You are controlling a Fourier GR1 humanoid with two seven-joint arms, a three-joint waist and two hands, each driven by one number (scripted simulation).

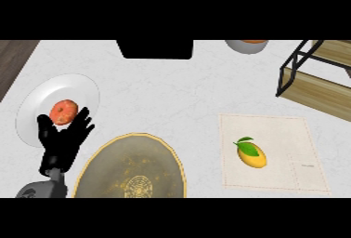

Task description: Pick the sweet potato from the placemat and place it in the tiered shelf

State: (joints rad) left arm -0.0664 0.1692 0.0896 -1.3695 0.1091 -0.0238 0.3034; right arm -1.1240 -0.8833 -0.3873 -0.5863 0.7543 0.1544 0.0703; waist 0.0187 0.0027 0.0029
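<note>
On the beige placemat at the right lies a yellow-orange fruit with green leaves; it looks more like a mango than a sweet potato. The tiered shelf, black frame with wooden boards, stands at the upper right. My left hand rests open at the lower left, fingers up, over the lower edge of a white plate. My right hand does not show.
A white plate at the left holds a red-orange fruit. A large brass-coloured round plate lies at the bottom centre. A black block and a grey bowl stand at the far edge.
</note>
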